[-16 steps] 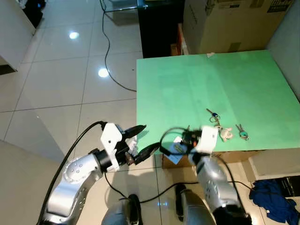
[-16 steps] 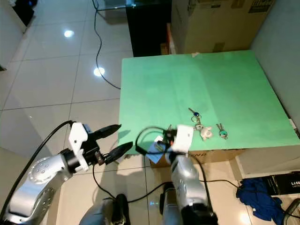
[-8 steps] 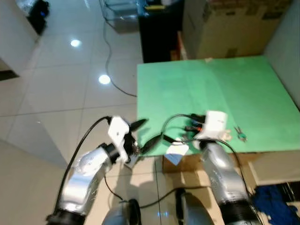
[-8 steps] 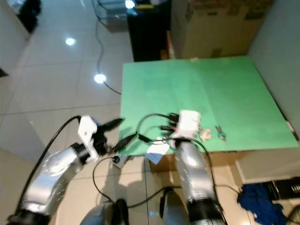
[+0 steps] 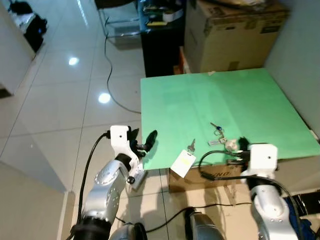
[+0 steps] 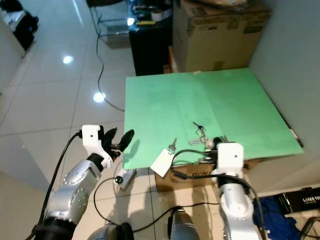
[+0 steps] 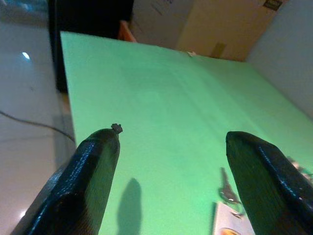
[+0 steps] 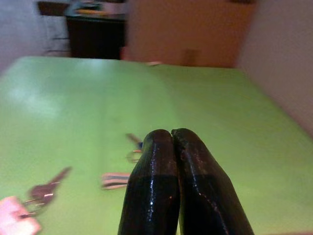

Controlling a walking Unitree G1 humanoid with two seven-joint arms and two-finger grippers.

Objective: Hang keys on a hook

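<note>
Green worktop (image 5: 240,95) stands against a grey wall on the robot's right; glossy tiled floor (image 5: 60,100) lies to its left, with a black cable (image 5: 111,75) trailing over it.

Keys (image 5: 219,133): a small bunch near the worktop's front edge, right of centre. What can be made out is a key with a blue head pointing away from the robot, a metal ring, and a pale trinket at the near end. In the right wrist view the bunch (image 8: 128,147) lies flat just beyond the fingertips; detail is blurred.

A separate single key (image 5: 190,146) lies to the left of the bunch, apart from it, tied to a white tag (image 5: 183,163) that hangs over the worktop's front edge.

Left hand (image 5: 145,142): wide, off the front left corner of the worktop, holding nothing. In the left wrist view its two black fingers (image 7: 93,166) stand far apart with the green surface between them.

Right hand (image 8: 176,142): fingers pressed together, nothing between them, raised well above the front edge just short of the keys. Its white wrist block (image 5: 262,159) sits in front of the worktop edge.

Cardboard box (image 5: 235,30) and dark cabinet (image 5: 162,45) stand behind the worktop.
</note>
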